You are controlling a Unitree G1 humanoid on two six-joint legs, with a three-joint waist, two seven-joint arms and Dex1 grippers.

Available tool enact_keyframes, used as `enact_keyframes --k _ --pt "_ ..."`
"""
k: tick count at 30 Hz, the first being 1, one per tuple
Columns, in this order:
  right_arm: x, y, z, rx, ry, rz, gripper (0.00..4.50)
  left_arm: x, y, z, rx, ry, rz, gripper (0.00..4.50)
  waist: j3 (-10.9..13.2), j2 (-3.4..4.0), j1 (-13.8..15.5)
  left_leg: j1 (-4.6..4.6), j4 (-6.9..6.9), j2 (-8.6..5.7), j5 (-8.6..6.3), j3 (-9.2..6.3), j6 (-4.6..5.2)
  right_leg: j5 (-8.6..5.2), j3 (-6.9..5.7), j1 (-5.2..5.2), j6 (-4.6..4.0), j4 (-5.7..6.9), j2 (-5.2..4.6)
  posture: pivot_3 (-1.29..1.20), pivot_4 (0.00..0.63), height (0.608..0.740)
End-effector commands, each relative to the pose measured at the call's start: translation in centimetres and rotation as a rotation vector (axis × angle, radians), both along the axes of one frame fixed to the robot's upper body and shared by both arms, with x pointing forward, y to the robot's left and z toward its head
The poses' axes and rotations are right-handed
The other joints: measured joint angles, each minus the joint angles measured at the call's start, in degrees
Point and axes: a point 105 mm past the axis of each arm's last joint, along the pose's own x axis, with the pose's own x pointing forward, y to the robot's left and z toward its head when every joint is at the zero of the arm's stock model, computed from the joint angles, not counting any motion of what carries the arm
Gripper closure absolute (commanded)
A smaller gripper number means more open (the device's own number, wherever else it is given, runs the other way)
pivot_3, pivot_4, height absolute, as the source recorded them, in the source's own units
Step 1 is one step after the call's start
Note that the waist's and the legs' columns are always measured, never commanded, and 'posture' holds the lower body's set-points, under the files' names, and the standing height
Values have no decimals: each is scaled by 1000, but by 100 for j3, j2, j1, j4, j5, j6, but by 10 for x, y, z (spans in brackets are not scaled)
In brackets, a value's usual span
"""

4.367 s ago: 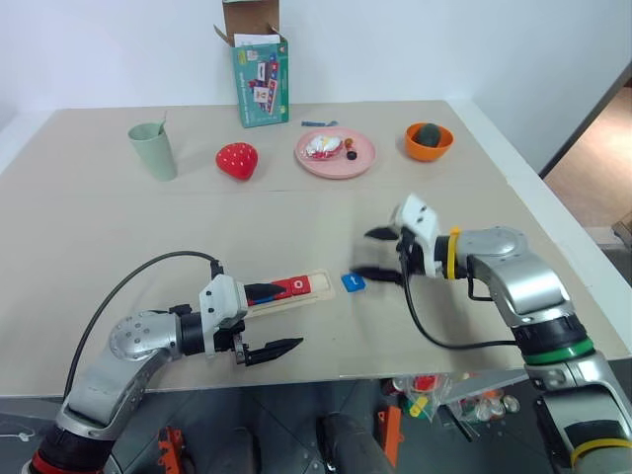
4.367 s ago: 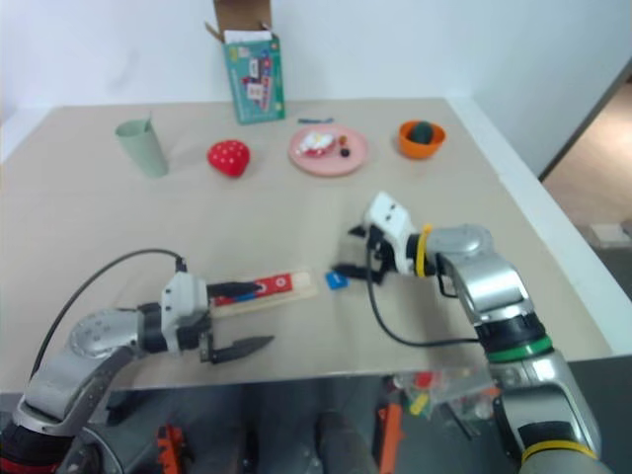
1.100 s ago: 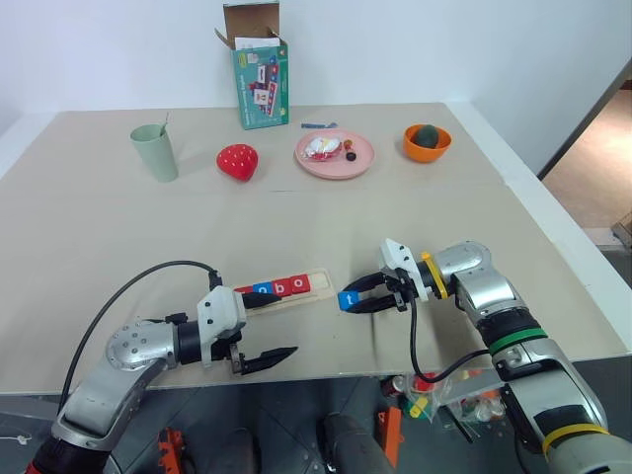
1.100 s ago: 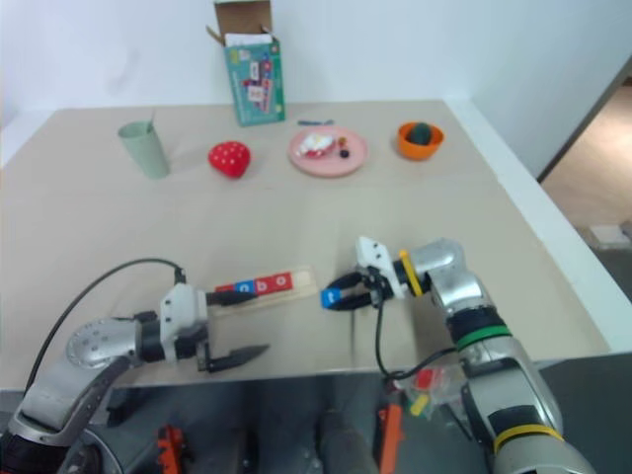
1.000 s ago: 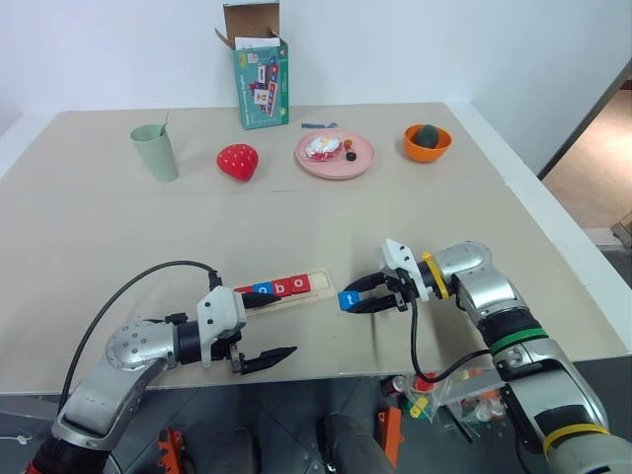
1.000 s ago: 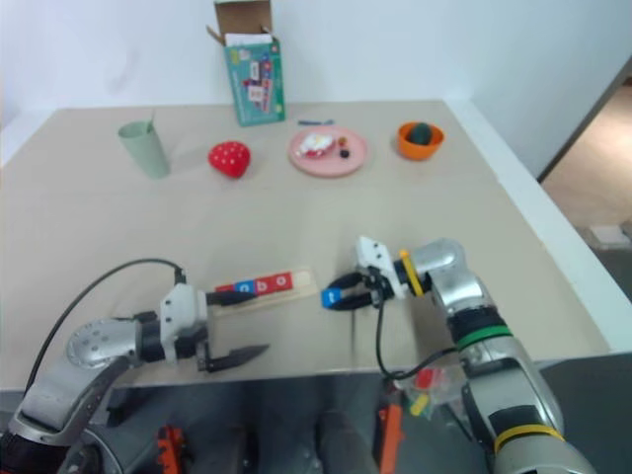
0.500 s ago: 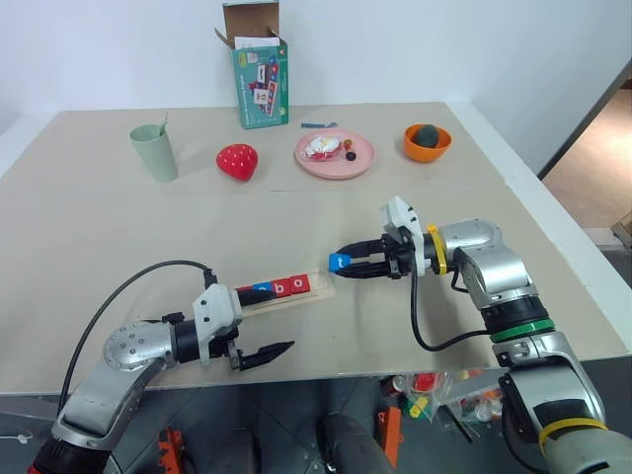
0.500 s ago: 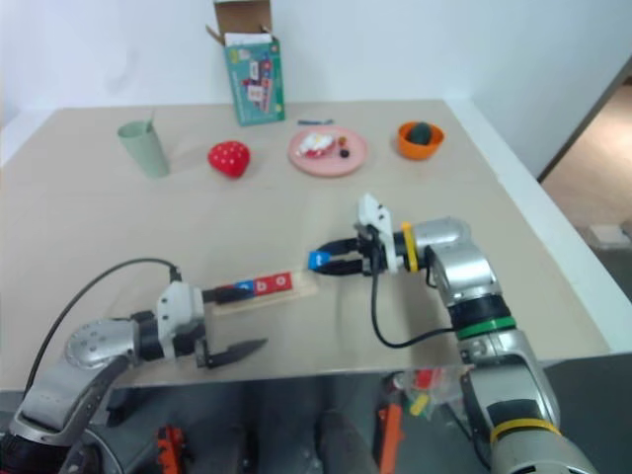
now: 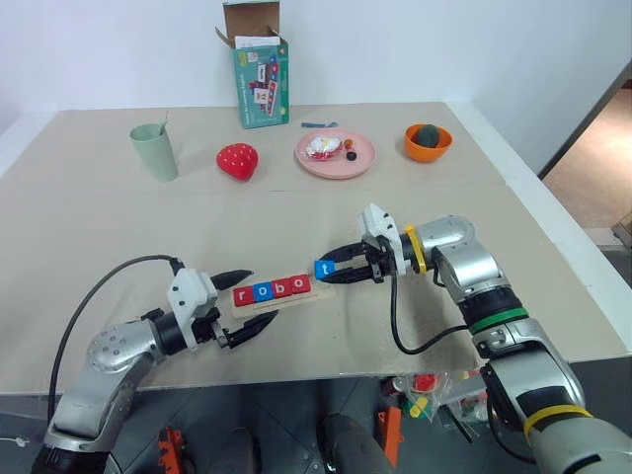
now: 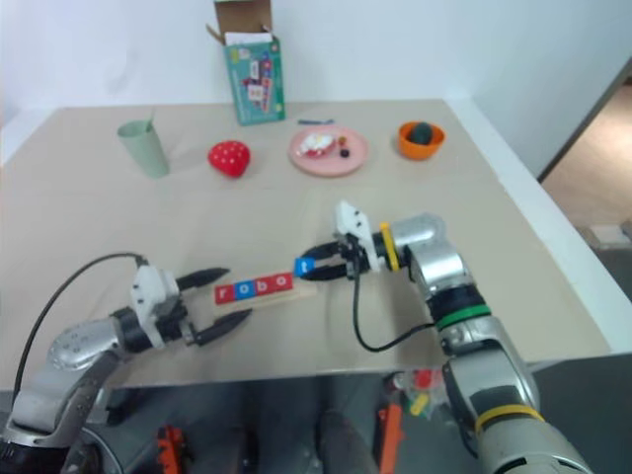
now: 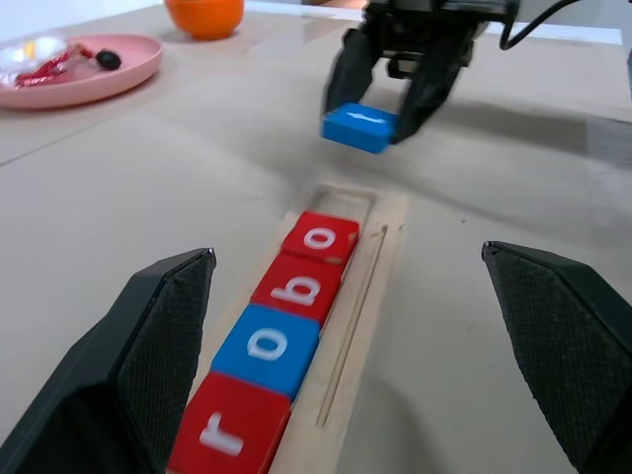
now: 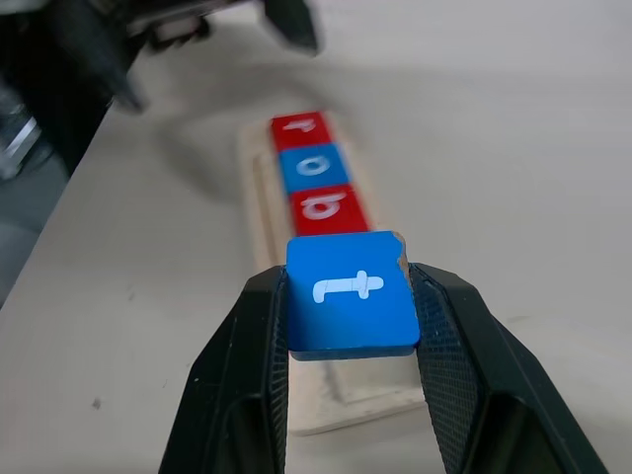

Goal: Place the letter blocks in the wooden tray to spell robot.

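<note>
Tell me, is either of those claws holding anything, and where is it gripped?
The right gripper pinches the blue t block by two opposite side edges. The left gripper is open and empty.

I see the wooden tray's (image 9: 318,291) end slot open beneath my right gripper (image 9: 329,272); my left gripper's (image 9: 243,308) spread fingers (image 9: 235,277) flank the far end.
</note>
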Motion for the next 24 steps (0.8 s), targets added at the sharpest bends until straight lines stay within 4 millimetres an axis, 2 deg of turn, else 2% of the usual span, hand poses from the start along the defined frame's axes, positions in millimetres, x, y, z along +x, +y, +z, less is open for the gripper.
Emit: enact_keyframes --k 1,9,24 --pt "4 3 2 -35 -50 44 3300 -3 3 7 13 -37 5 0 0 0 1 0 0 0 0 1 0 0 1 -1 0 0 0 0 150 740" --pt "17 7 2 -64 -57 30 3300 -4 0 7 20 -41 0 0 0 0 -3 3 2 2 1 1 -1 7 1 0 -5 2 4 0 150 740" --pt "21 10 -3 -98 -69 43 3300 -7 -2 5 38 -40 -10 0 0 0 -1 1 1 2 1 -1 -2 5 -1 0 -7 1 1 0 150 740"
